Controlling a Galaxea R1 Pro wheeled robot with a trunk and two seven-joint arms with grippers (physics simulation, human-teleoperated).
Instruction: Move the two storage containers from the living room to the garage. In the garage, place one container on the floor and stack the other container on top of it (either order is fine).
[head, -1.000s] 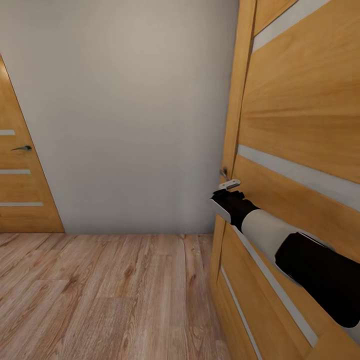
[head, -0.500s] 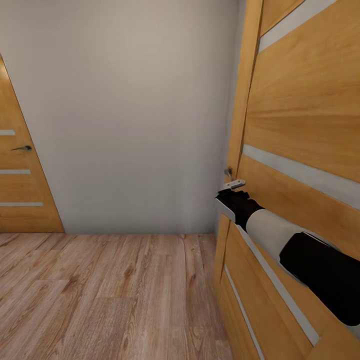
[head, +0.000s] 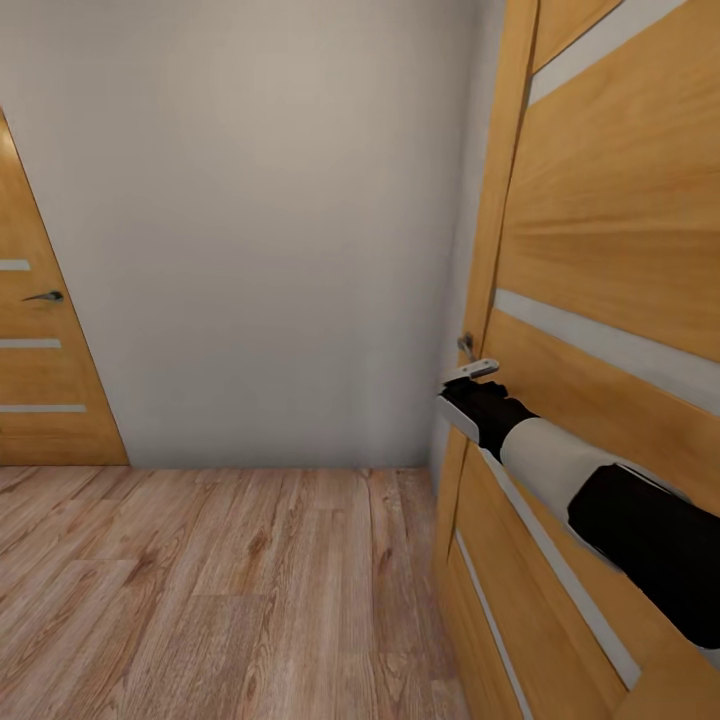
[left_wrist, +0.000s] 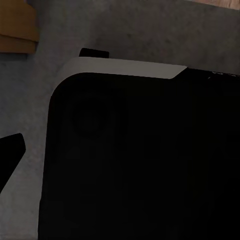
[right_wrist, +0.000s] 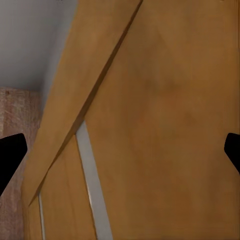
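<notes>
Light wooden door with frosted glass strips (head: 610, 280) stands directly ahead of the right black claw (right_wrist: 120, 150), whose fingertips (right_wrist: 10, 150) are spread wide, grasping nothing. Its metal handle (head: 466, 347) sits just above the claw. No writing is readable.

The near door (head: 610, 250) is showing warm, honey-toned wood grain with a smooth satin finish, crossed by pale frosted strips (head: 600, 345). Its handle (head: 466, 346) is looking like dull grey metal. The far door (head: 40, 380) is wearing the same wood. The wall (head: 260, 220) is appearing as matt, faintly textured plaster. The plank flooring (head: 210, 590) is showing lighter, knotted wood. The right arm (head: 580, 480) is looking like matt black and white plastic.
</notes>
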